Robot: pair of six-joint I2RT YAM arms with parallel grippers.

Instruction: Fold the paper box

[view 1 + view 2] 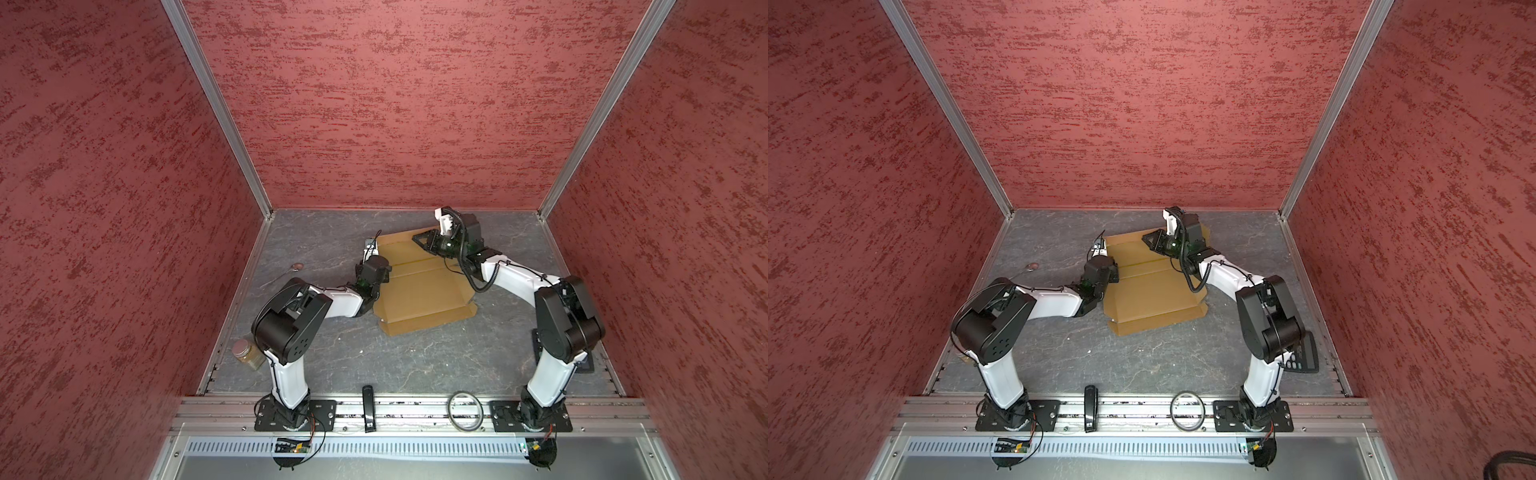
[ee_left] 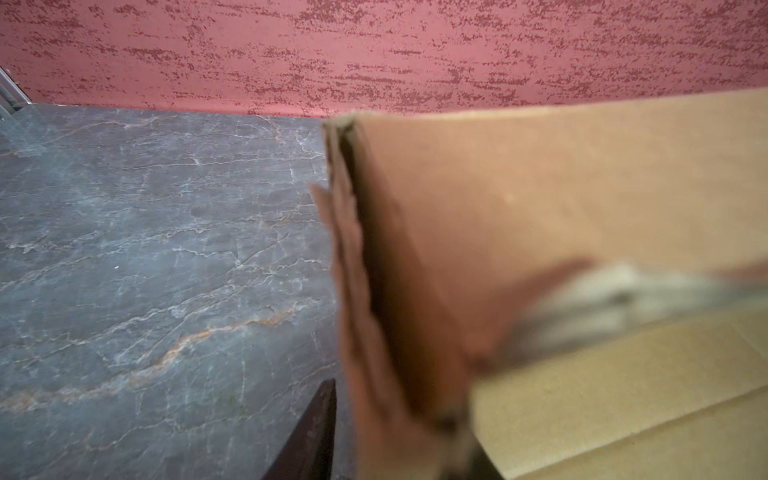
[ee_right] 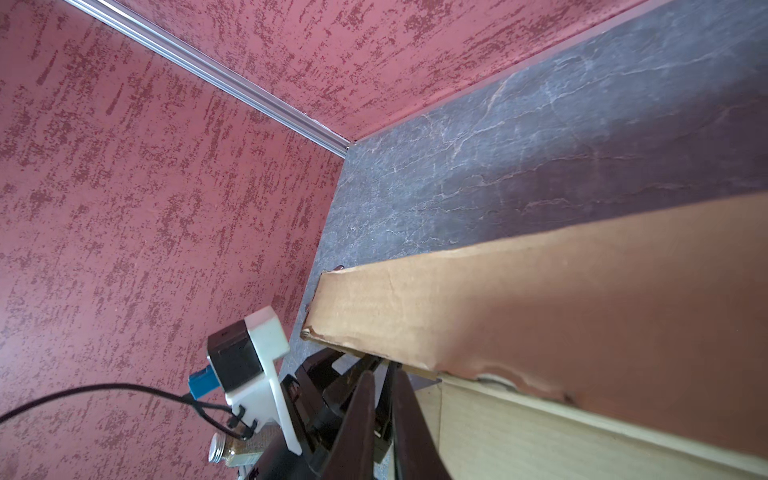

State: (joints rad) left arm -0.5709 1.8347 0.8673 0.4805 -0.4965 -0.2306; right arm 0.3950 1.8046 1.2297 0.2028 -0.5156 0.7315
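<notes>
The paper box [image 1: 419, 299] [image 1: 1150, 299] is brown corrugated cardboard, half folded, lying mid-table with its far and side walls raised. My left gripper [image 1: 372, 254] [image 1: 1100, 252] is at the box's far left corner. In the left wrist view its jaws [image 2: 390, 399] straddle the raised side wall [image 2: 540, 187]. One dark finger [image 2: 311, 432] stands just outside the wall with a thin gap; the other is blurred behind the cardboard. My right gripper [image 1: 417, 240] [image 1: 1147, 239] is at the far wall. Its fingers [image 3: 384, 368] are nearly together, holding nothing, with their tips in the air above the box.
A spoon [image 1: 286, 272] lies at the left side of the table and a jar [image 1: 247, 353] stands beside the left arm. A calculator [image 1: 1304, 357] lies behind the right arm. A black bar [image 1: 368, 409] and a ring [image 1: 465, 409] rest on the front rail. Red walls enclose three sides.
</notes>
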